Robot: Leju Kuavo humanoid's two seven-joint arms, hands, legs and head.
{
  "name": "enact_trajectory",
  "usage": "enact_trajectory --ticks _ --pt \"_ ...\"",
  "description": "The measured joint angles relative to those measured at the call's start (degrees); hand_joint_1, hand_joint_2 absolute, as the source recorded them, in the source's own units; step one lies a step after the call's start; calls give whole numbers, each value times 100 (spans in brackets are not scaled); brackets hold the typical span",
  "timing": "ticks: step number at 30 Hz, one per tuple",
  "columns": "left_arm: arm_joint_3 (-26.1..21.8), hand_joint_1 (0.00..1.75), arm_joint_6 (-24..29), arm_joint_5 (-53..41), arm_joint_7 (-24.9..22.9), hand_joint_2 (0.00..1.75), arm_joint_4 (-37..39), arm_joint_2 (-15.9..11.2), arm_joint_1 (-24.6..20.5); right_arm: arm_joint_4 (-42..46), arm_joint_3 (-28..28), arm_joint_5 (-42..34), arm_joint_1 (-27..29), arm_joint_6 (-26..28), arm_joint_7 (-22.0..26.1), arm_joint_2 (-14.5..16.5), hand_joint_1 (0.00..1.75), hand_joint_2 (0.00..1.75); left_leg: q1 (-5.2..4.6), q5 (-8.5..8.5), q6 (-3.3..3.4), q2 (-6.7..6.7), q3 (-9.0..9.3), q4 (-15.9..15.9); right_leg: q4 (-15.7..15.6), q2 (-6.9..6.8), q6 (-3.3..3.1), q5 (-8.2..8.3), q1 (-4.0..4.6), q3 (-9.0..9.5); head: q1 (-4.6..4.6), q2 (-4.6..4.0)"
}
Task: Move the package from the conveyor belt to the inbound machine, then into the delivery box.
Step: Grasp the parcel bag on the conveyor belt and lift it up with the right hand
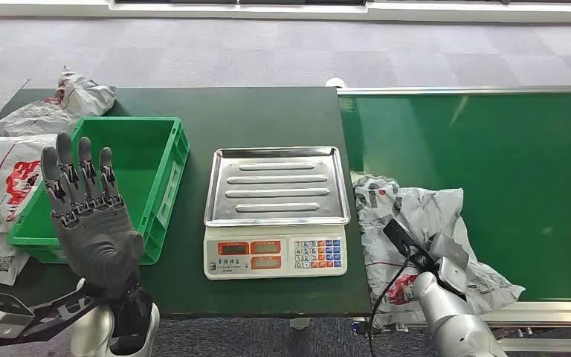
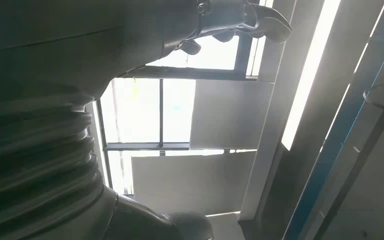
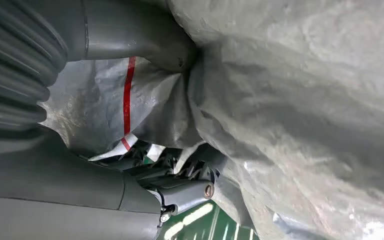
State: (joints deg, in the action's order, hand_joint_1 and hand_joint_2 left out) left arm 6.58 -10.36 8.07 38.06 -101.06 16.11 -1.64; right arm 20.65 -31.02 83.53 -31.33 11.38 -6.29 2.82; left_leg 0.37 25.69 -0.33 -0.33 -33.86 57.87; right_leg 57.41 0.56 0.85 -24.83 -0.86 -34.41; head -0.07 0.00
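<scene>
Right hand (image 3: 145,172) buried in the package (image 1: 416,223), thumb and dark fingers (image 3: 180,187) closed around a bunched fold of its film. Gathered plastic puckered tight between thumb tip and fingers, a red stripe running down the fold just beside them. In the head view, right hand (image 1: 446,264) lying on the package's near half, wrist and black cable above it. Package a crumpled grey-white poly mailer, glossy and heavily creased, black print at the end away from the hand and a red mark at the near edge beside the wrist. Lying on the green belt (image 1: 505,163) at its end, touching the table (image 1: 268,111), one corner overhanging the belt's near rail.

Left hand (image 1: 89,216) raised upright, fingers (image 1: 82,171) straight and spread apart, holding nothing, palm turned toward the head camera. Just behind those fingers, the green crate (image 1: 167,163). Beyond the hand's outer side, more grey mailers (image 1: 15,171) piled at the table's end. Across from the left hand toward the right one, a scale (image 1: 276,216) with a ribbed steel pan and a keypad, standing between crate and belt, close beside the package
</scene>
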Motion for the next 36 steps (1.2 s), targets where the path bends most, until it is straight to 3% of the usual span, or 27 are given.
enact_trajectory --ticks 5,11,14,18,21,26,36 --pt "0 0 -10 -45 27 175 9 0 -1 0 18 -133 -15 -232 581 2 175 175 0 1 -1 0 -2 0 0 1 0 -1 2 -2 0 0" --pt "-2 0 -95 -183 175 175 80 0 -10 187 245 -785 66 -774 2957 155 175 175 0 4 -4 4 -10 -1 3 11 -2 -1 7 -14 0 0" --pt "-39 0 -107 -225 204 175 72 0 15 1006 590 -1653 388 -892 3797 378 175 175 0 2 -6 2 -16 -1 5 6 -4 -3 9 -19 0 0" --pt "-100 0 -115 -254 212 175 12 0 101 2906 1487 -2760 966 -1154 3664 612 175 175 1 3 -7 4 -23 -2 6 11 -8 -6 9 -31 -2 0" --pt "-102 0 -106 -259 214 175 -16 -1 139 4005 2006 -3052 1288 -651 3619 691 175 175 1 2 -6 -1 -32 -2 6 4 -5 -8 4 -35 -1 0" --pt "-101 0 -72 -234 215 175 -17 -2 159 5977 2651 -2895 1680 7 3132 843 175 175 1 3 -4 -4 -41 -1 5 -1 -1 -10 1 -43 -1 0" --pt "-100 0 16 -192 215 175 -12 -9 157 7305 3136 -2365 1998 767 2833 904 175 175 0 6 1 -5 -42 -1 3 -2 0 -10 -1 -41 -2 0"
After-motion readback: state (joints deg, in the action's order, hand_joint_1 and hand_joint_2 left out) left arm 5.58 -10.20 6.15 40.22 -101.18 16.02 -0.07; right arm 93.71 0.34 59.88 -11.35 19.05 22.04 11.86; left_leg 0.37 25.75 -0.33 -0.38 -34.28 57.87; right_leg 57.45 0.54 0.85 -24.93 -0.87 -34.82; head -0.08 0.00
